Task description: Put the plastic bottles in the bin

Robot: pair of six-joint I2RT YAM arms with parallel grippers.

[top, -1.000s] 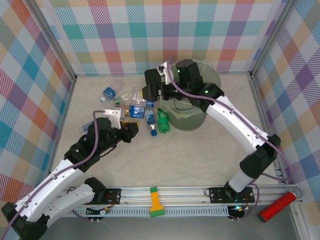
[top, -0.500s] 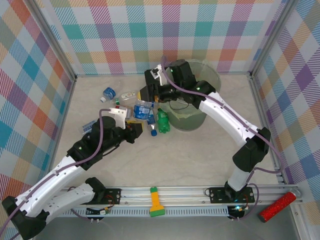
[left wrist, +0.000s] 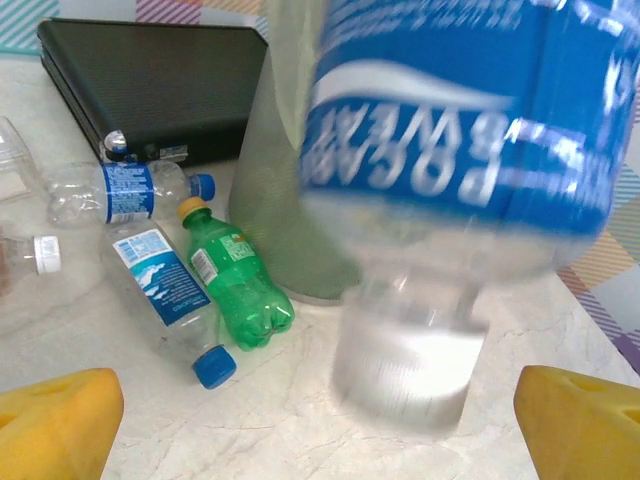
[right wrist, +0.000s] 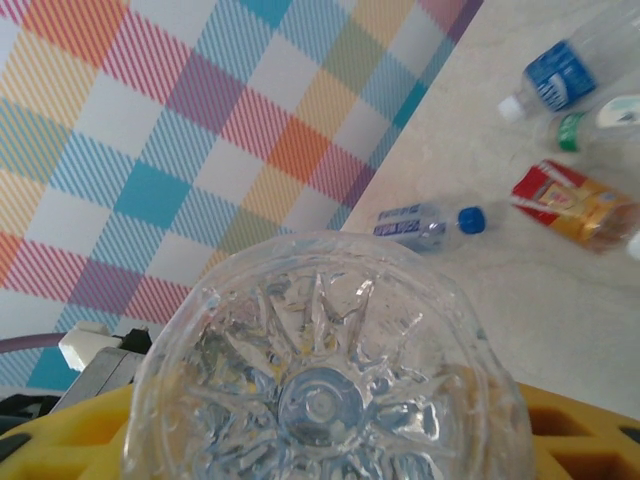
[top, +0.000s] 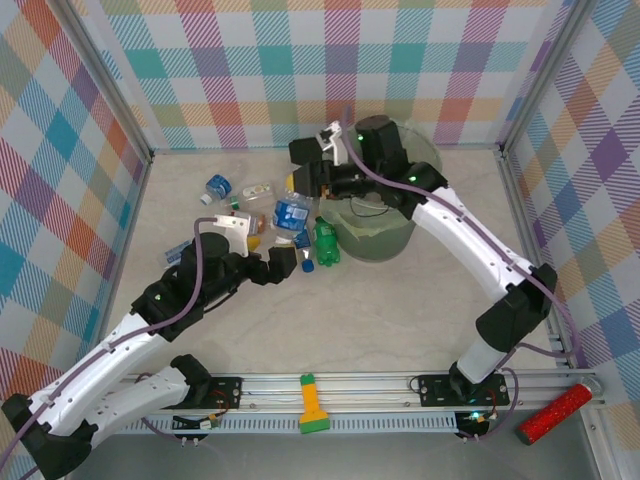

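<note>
Left wrist: one green bottle [left wrist: 233,288]

Left wrist view: big blue label on the clear bottle [left wrist: 455,150] just in front of the bin [left wrist: 285,230]. White caps, upside down and blurred. Looks like "POCAR…" w/ "SWEA…" above it; rest can't be read. Left of the bin: blue-label bottle [left wrist: 165,285], second blue-label bottle [left wrist: 125,192], green bottle [left wrist: 235,285]. All have print, too small to read. Right wrist view: red-label bottle [right wrist: 575,205] and white-cap bottle [right wrist: 560,75] w/ blue label, neither legible.
</note>
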